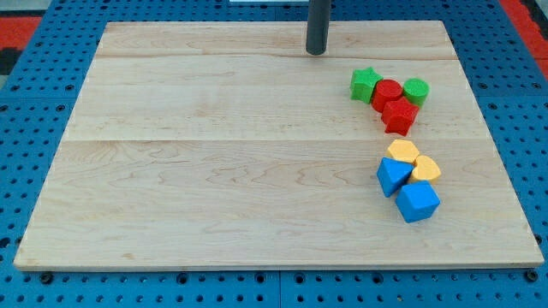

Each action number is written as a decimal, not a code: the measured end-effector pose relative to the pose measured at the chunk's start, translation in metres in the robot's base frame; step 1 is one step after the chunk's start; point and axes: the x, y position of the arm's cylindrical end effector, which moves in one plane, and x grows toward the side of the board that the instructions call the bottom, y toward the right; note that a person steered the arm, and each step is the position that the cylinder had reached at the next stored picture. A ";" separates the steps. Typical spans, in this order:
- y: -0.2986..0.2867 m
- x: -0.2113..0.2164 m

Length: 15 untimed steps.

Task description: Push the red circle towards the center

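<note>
The red circle (pixel 387 91) lies at the view's upper right, pressed between a green star (pixel 365 84) on its left and a green circle (pixel 416 90) on its right. A red star-like block (pixel 400 115) touches it from below. My tip (pixel 317 52) stands near the view's top, left of and above this cluster, apart from every block.
Lower on the right sit two yellow blocks (pixel 402 152) (pixel 425 168) and two blue blocks (pixel 393 175) (pixel 418 202), bunched together. The wooden board (pixel 214 154) rests on a blue perforated base (pixel 26 154).
</note>
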 end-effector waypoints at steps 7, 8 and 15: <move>0.183 0.114; 0.150 0.119; -0.012 0.084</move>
